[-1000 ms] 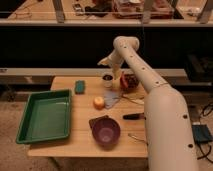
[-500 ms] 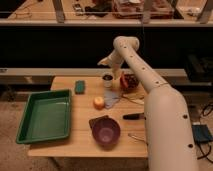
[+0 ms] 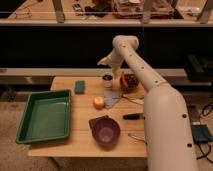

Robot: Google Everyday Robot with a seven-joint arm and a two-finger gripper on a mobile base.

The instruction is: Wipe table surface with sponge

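change: none detected over the last second | gripper [image 3: 103, 62]: located just above the cup [image 3: 107, 80] near the far edge of the table surface [image 3: 80, 135], no displacement registered | sponge [image 3: 79, 87]: not moved

Cream pincer [image 3: 103, 62] above tan table surface [image 3: 82, 109]; teal sponge [image 3: 79, 87], green tray [image 3: 42, 118].

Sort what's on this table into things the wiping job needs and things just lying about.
For the job: sponge, at the far edge; table surface; gripper, hovering near the cup, apart from the sponge.
Lying about: green tray, orange fruit, purple bowl, brown block, cup, black-handled tool.
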